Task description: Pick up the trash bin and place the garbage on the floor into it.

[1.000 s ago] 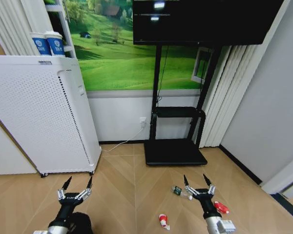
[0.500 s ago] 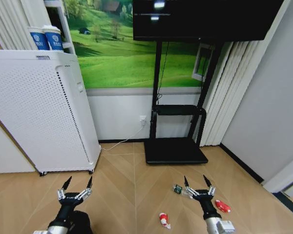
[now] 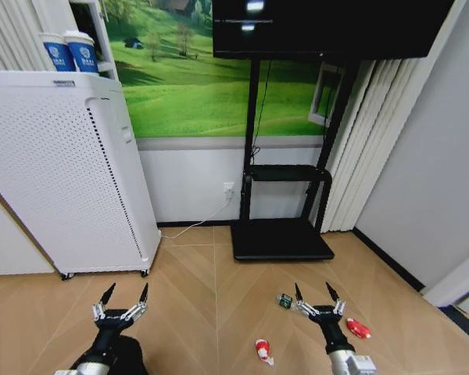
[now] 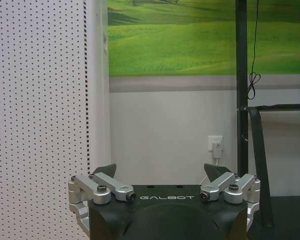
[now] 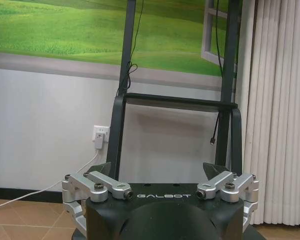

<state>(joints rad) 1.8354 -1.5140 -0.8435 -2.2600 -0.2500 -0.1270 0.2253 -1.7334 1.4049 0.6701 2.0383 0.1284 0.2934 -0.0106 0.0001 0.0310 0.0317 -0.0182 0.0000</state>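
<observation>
Three scraps of garbage lie on the wood floor in the head view: a clear plastic bottle with a dark green label, a red-and-white scrap (image 3: pixel 262 351) and a red scrap (image 3: pixel 357 329). My right gripper (image 3: pixel 312 287) hovers open among them, just right of the bottle, nothing between its fingers. My left gripper (image 3: pixel 127 287) is open and empty at the lower left. A black rounded shape (image 3: pixel 131 358) under my left wrist looks like the trash bin, mostly hidden by the arm. The left wrist view has the open left gripper (image 4: pixel 160 170), the right wrist view the open right gripper (image 5: pixel 157 167).
A tall white perforated appliance (image 3: pixel 62 172) stands at the left with two blue-and-white cups (image 3: pixel 70 51) on top. A black screen stand (image 3: pixel 281 238) with a flat base sits against the back wall. A white cable (image 3: pixel 191 229) runs along the floor. Curtains hang at the right.
The whole head picture has shifted a little, so the camera has moved. Both grippers stay open and keep their places in the frame.
</observation>
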